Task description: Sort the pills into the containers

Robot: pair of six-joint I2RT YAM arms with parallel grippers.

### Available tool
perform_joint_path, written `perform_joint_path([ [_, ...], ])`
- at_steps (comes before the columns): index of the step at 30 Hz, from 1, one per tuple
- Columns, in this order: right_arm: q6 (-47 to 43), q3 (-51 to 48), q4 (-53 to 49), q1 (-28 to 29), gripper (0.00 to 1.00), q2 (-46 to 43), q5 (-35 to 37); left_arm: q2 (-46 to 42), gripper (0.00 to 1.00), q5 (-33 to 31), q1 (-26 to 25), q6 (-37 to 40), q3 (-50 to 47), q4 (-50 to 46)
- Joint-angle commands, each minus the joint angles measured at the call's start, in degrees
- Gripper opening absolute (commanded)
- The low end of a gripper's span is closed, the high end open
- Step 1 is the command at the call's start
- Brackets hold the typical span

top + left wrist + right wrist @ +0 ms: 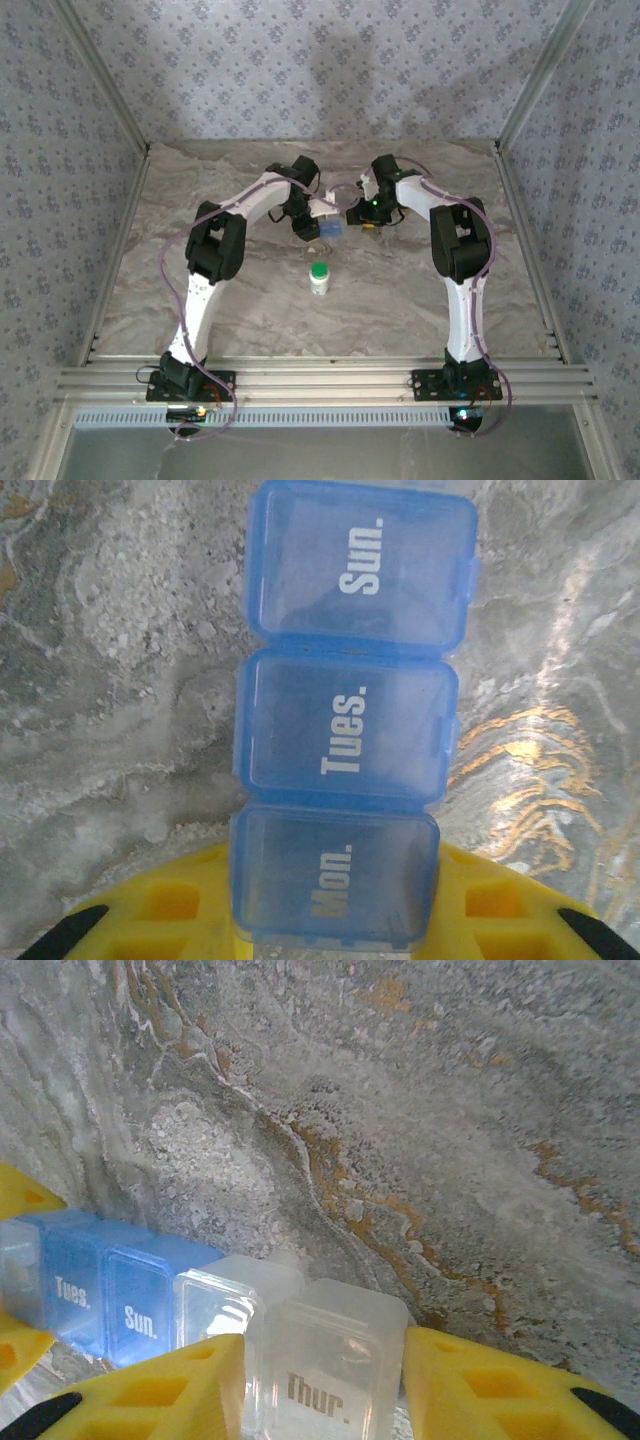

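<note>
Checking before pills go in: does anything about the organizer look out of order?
Yes. On the pill organizer, the blue lids run Mon., Tues., then Sun., so Sun. sits out of weekday order. Nothing looks spilled or broken.

Shut-lidded pill organizer [345,730], a strip of boxes: blue translucent ones lettered Mon., Tues., Sun., then clear ones, one lettered Thur. Clasped at the Mon. end by the left end effector [335,935] and at the Thur. end by the right end effector [323,1380]. Small white pill bottle [319,278], green cap on, upright on the counter [400,300], apart from the organizer on its near side.
</note>
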Motion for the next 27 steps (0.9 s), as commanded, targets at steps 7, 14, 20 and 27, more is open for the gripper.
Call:
perform_joint_path([
  [7,-2.7,0.7,-5.9,1.3,0.44,4.5,14.7,2.2,0.34,13.9,3.6,-8.5,6.1,-9.0],
  [14,-2.7,0.9,-5.9,1.6,0.43,5.3,16.9,3.1,0.36,15.4,3.8,-11.6,7.6,-9.7],
  [20,-3.7,1.3,-6.2,1.8,0.43,5.9,14.4,2.8,0.36,13.4,3.7,-13.1,5.8,-8.8],
  [27,-4.1,1.3,-7.1,1.9,0.43,6.3,16.4,1.1,0.44,14.0,4.0,-15.0,3.5,-6.5],
])
